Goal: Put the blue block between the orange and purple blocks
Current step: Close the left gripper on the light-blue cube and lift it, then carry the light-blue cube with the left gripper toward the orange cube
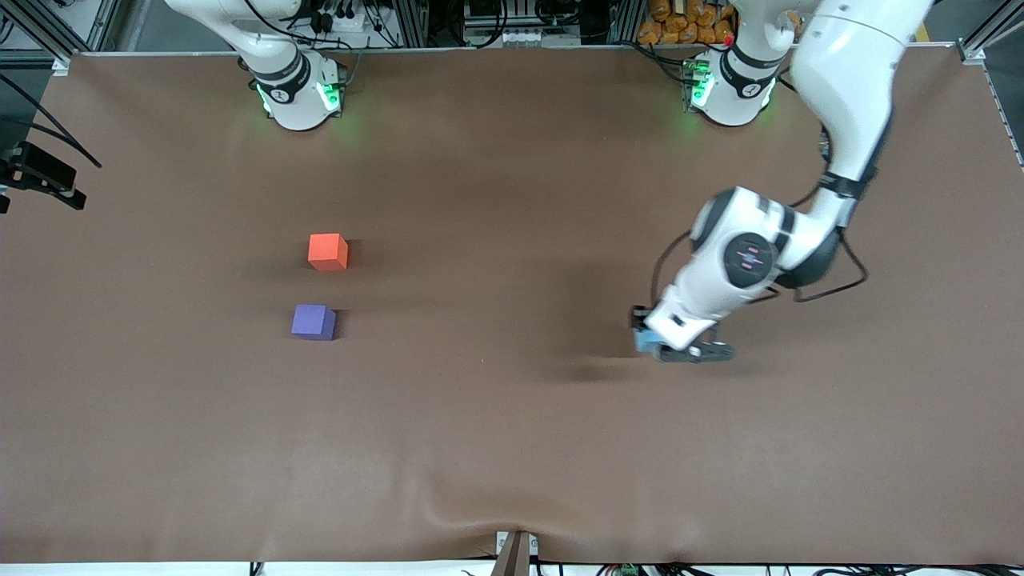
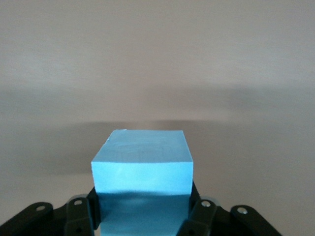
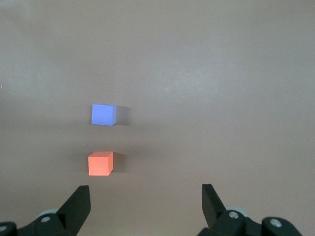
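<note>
My left gripper [image 1: 668,349] is shut on the blue block [image 1: 645,340], low over the table toward the left arm's end. In the left wrist view the blue block [image 2: 141,164] sits squeezed between the two black fingers [image 2: 78,214]. It does not touch the cloth. The orange block [image 1: 328,251] and the purple block [image 1: 314,322] stand apart toward the right arm's end, the purple one nearer the front camera. My right gripper [image 3: 145,189] hangs open and empty above them, with the orange block [image 3: 100,163] and the purple block [image 3: 104,114] below it.
A brown cloth [image 1: 512,416] covers the whole table, with a ripple at its front edge [image 1: 512,516]. Both arm bases [image 1: 300,88] stand along the back edge. My right gripper [image 1: 40,178] juts in at the right arm's end.
</note>
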Motion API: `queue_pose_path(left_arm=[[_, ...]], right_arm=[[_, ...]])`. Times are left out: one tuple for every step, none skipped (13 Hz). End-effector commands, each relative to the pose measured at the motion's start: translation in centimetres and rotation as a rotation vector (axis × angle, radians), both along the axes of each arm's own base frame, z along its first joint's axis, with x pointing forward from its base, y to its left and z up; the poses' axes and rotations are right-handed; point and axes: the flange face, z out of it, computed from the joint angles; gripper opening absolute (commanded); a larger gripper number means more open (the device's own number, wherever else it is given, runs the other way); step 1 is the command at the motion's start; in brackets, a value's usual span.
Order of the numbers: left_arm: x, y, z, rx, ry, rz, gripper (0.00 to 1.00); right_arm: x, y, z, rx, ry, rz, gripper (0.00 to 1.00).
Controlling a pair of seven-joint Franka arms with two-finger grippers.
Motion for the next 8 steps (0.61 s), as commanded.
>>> queue_pose_path(left_arm=[[-1.7,-7.6,1.8,-0.003,0.004,0.047,0.0],[-2.4,-10.4,2.3,-0.009,0.012,0.091,0.0],[-3.2,-13.1,2.7,-0.016,0.021,0.133,0.0],[-4.2,-15.6,3.0,-0.017,0.032,0.163,0.0],[-5.2,-17.4,3.0,-0.014,0.05,0.204,0.0],[-5.8,-19.1,3.1,-0.025,0.055,0.248,0.0],[-6.6,-20.6,3.0,-0.028,0.062,0.292,0.0],[-7.4,-21.9,3.0,-0.031,0.065,0.331,0.0]], right_arm=[[-0.1,-0.3,0.2,0.021,0.004,-0.003,1.0],[-0.1,-0.3,0.1,0.02,0.005,-0.003,1.0],[-0.1,-0.3,0.1,0.021,0.005,-0.003,1.0],[-0.1,-0.3,0.1,0.021,0.007,-0.003,1.0],[-0.1,-0.5,0.1,0.021,0.007,-0.006,1.0],[-0.1,-0.6,0.1,0.021,0.007,-0.007,1.0],[-0.2,-1.0,0.1,0.021,0.007,-0.015,1.0],[-0.3,-1.5,0.1,0.022,0.008,-0.026,1.0]])
